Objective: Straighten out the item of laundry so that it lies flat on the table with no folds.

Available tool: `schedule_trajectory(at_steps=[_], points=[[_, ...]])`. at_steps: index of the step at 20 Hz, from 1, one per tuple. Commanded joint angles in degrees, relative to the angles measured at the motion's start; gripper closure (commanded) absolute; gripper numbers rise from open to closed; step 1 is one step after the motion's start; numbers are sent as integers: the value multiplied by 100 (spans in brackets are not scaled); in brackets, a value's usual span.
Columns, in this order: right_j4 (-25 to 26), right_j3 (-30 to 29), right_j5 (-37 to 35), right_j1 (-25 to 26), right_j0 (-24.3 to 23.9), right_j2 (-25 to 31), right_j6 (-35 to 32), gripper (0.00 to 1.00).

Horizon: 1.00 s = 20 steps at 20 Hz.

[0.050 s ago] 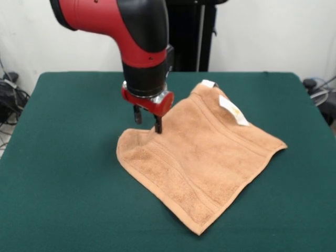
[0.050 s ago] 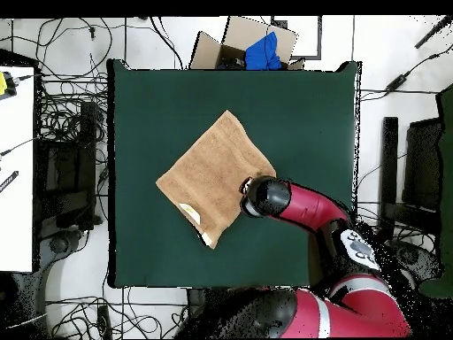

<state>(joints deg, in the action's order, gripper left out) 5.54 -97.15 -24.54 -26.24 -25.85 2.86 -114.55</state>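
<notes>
Towel (image 1: 202, 160) edge under hand (image 1: 147, 122), table (image 1: 63, 157)

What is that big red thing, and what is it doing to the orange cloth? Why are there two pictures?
The red and black thing is a robot arm. At its end is a gripper with two small fingers, a bit like a hand. One picture is taken from across the table, the other from straight above. On the green table lies a peach-orange hand towel with a white tag. The towel is mostly spread out, but a bit rumpled near the robot. The fingers are spread and point down at one corner of the towel. They hold nothing that I can see.
</notes>
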Motion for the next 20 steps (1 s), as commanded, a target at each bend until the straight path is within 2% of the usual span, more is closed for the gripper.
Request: schedule_trajectory(at_steps=[1, 9, 13, 20], points=[[354, 420, 72, 166, -177, 171, 62, 0], [319, 349, -506, -293, -327, 253, 256, 0], [218, 117, -924, -776, -385, 339, 320, 0], [-54, -112, -1722, -1512, -171, 381, 34, 0]])
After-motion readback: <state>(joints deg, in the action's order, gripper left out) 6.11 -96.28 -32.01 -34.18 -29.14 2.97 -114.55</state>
